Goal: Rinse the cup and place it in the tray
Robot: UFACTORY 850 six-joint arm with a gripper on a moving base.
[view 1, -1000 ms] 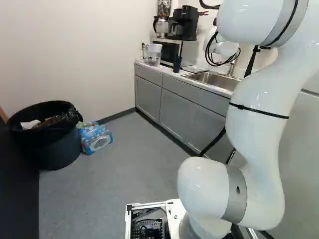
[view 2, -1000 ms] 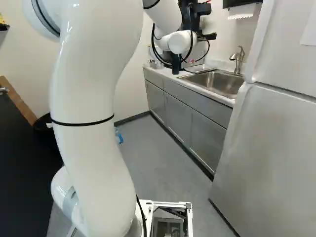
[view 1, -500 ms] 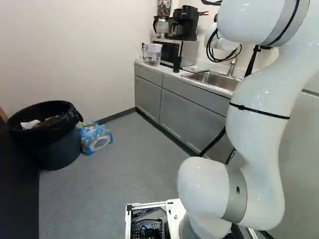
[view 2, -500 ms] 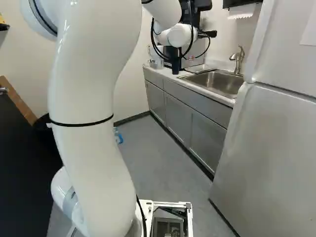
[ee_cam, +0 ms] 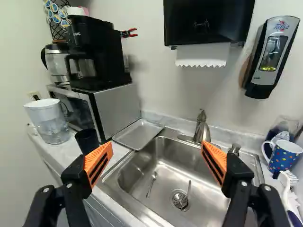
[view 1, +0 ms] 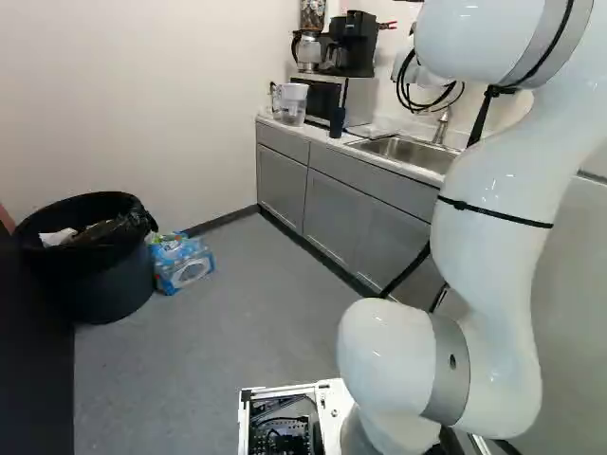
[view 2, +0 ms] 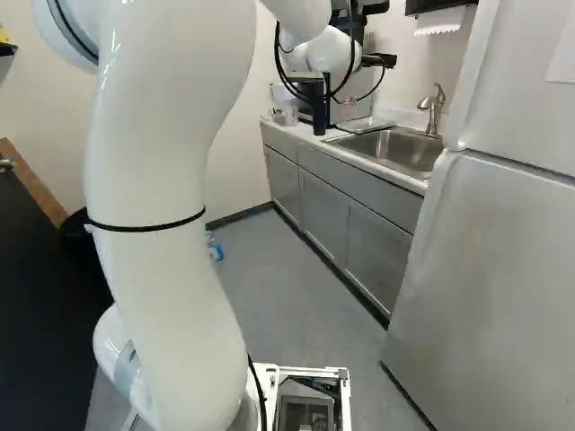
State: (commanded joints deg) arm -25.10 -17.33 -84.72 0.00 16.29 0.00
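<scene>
Left base view, cup: black cup (view 1: 337, 121), stood upright on counter (view 1: 315, 134) at one o'clock.
Right base view, sink: steel sink (view 2: 400, 151) seen at two o'clock.
Wrist view, jaws: held wide apart.
Tray: metal tray (ee_cam: 137, 135) laid between cup and sink, eleven o'clock from jaws.
Mug: dotted mug (ee_cam: 284, 155) seen at three o'clock.

I see open air above the sink (ee_cam: 165, 171), but the faucet (ee_cam: 202, 128) rises behind it and the microwave (ee_cam: 116, 108) blocks one side of the tray (ee_cam: 138, 134).
</scene>
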